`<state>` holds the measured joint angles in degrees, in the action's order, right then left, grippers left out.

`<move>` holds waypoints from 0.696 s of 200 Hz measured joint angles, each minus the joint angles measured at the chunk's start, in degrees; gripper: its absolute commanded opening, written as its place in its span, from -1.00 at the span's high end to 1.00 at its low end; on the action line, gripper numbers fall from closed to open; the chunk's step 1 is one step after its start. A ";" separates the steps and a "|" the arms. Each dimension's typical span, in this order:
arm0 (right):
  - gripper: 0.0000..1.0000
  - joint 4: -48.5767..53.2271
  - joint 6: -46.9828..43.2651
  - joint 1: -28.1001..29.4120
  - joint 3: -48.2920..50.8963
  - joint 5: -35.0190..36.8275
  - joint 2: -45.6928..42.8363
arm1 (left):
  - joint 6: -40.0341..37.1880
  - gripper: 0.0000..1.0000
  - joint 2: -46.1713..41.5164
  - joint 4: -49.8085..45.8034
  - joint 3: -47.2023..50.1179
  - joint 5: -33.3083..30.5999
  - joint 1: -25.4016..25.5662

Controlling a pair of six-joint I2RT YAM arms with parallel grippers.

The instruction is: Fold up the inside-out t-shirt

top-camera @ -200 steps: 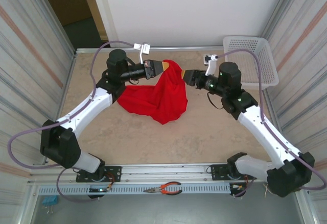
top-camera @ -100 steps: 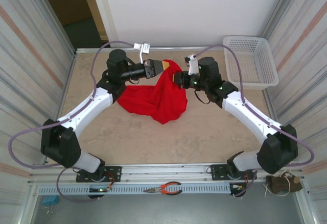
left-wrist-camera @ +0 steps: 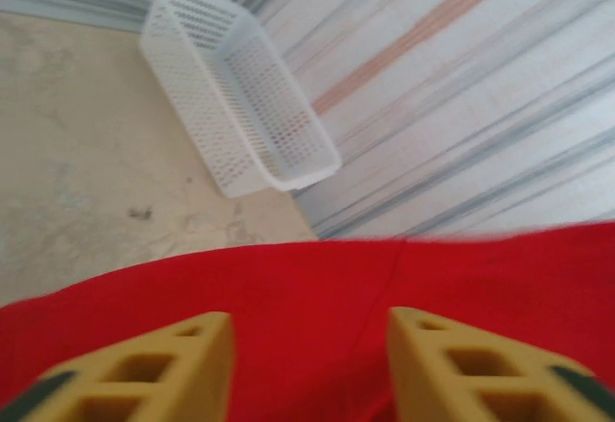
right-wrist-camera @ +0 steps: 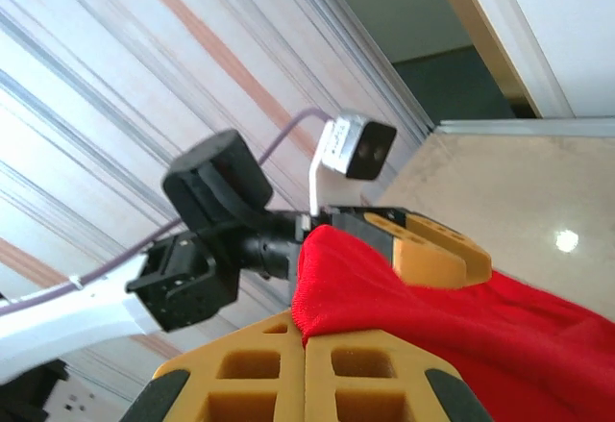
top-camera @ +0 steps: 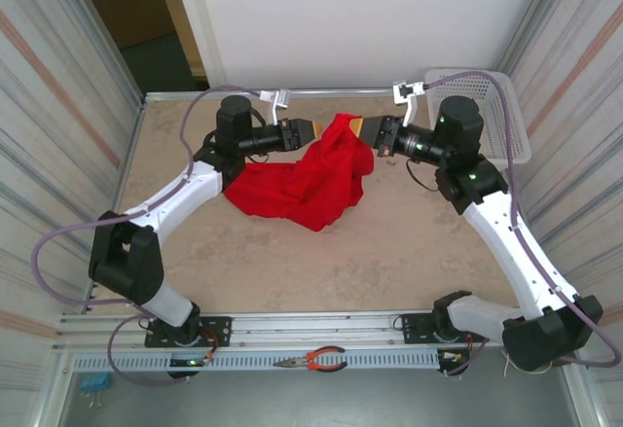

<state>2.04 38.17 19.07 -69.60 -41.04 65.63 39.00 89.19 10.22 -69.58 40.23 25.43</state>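
Observation:
The red t-shirt lies bunched at the middle back of the table, its top part lifted between the two grippers. In the top view my left gripper is at the raised cloth's left side. The left wrist view shows this gripper open, yellow fingers wide apart, with red cloth spread in the gap. My right gripper holds the cloth's right side. In the right wrist view it is shut on a folded edge of the t-shirt, and the left gripper's finger shows just behind.
A white mesh basket stands at the back right corner, partly behind the right arm; it also shows in the left wrist view. Orange-handled pliers lie on the rail at the near edge. Striped walls close both sides.
The right gripper reached left into the cloth, shut on it, then pulled back right and up, drawing the shirt's top rightward. The left gripper moved slightly lower.

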 measured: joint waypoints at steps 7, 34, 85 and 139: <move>1.00 -1.22 0.96 -0.59 0.48 -0.50 0.04 | -0.74 -0.12 -0.31 -1.57 0.02 -1.14 -0.24; 1.00 -4.26 4.00 -1.75 2.64 -1.25 1.33 | -3.85 -0.21 -5.25 -6.08 2.05 -6.03 0.04; 1.00 -5.60 6.84 -1.81 4.70 -1.27 3.48 | -12.37 -0.23 -16.35 -9.66 3.58 -16.26 8.52; 1.00 -7.19 7.96 -1.79 5.29 -1.27 3.50 | -20.11 -0.24 -6.49 -14.19 -4.87 -22.43 13.38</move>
<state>-5.15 46.13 17.28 -64.31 -42.30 69.12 18.90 82.70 -3.97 -74.46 17.80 38.81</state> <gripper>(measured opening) 0.042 0.619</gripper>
